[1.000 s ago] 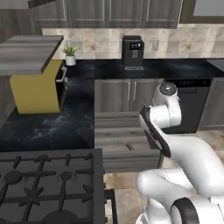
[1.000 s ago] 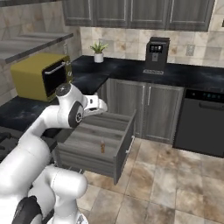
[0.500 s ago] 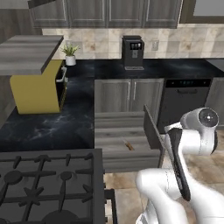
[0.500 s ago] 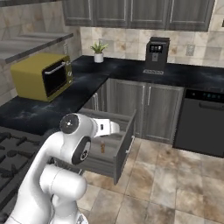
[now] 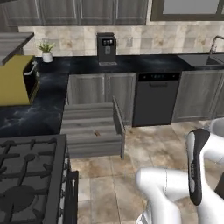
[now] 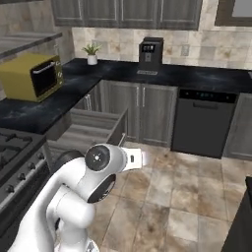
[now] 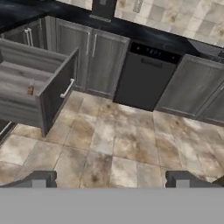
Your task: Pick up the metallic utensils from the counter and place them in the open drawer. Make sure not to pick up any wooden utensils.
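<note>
While the gripper [image 7: 112,180] is hanging over the tiled floor [image 7: 109,140] with its two fingertips spread about as wide as they go and nothing between them, it is pointing out across bare tile and not at anything of the task. Just past that stretch of floor, up and to the left in the hand view, the open drawer [image 7: 57,94] is standing pulled out from the cabinets, its flat front panel turned at an angle toward the gripper and its long side running straight out from the cabinet face. One small brown thing [image 7: 30,89] is lying inside on the drawer's bottom, and it is too small to name. From the left base view the same drawer [image 5: 92,127] is sitting left of the arm, between the stove [image 5: 26,175] on the near side and the corner cabinets on the far side. The counter [image 5: 43,109] is running along the left above the drawer and then turning across the far wall, but any metallic utensils would be lying off to the right, on the island counter; whether any silver piece is resting on that black slab cannot be told at this size. To my eye, the coming move is calling for a swing to the right, since the hand is facing the dishwasher [image 7: 142,78] straight ahead. Farther off, the yellow microwave [image 6: 32,76] is sitting on the left run, and the coffee machine [image 6: 150,53] and a potted plant [image 6: 91,53] are standing by the far wall.
</note>
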Controlling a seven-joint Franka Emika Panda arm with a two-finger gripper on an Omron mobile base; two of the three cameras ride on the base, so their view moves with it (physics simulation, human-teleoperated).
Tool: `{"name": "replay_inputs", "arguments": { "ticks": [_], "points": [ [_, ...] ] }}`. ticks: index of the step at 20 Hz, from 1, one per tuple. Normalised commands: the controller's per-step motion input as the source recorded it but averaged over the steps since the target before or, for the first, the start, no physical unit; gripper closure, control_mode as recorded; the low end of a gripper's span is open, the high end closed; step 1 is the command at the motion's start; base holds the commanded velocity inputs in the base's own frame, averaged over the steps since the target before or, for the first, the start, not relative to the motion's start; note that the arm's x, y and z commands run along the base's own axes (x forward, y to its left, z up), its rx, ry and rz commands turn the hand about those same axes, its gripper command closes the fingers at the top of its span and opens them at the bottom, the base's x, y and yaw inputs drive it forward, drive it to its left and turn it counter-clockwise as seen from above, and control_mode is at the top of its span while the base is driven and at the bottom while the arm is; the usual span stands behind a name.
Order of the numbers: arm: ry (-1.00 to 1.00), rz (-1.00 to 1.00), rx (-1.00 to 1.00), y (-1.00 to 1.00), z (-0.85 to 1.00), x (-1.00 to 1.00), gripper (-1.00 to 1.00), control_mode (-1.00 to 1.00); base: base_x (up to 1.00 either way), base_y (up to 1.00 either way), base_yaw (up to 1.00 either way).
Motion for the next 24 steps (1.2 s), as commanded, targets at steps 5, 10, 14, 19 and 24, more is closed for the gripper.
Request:
{"name": "replay_inputs", "arguments": {
  "ticks": [5,10,14,19,24],
  "points": [
    [0.0,0.0,0.0,0.0,0.0,0.0,-1.0,1.0,-1.0,-0.66,-0.54],
    [0.0,0.0,0.0,0.0,0.0,0.0,-1.0,1.0,-1.0,-0.36,-0.59],
    [0.0,0.0,0.0,0.0,0.0,0.0,-1.0,1.0,-1.0,-0.34,-0.58],
    [0.0,0.0,0.0,0.0,0.0,0.0,-1.0,1.0,-1.0,-0.41,-0.55],
    [0.0,0.0,0.0,0.0,0.0,0.0,-1.0,1.0,-1.0,-0.48,-0.59]
  ]
}}
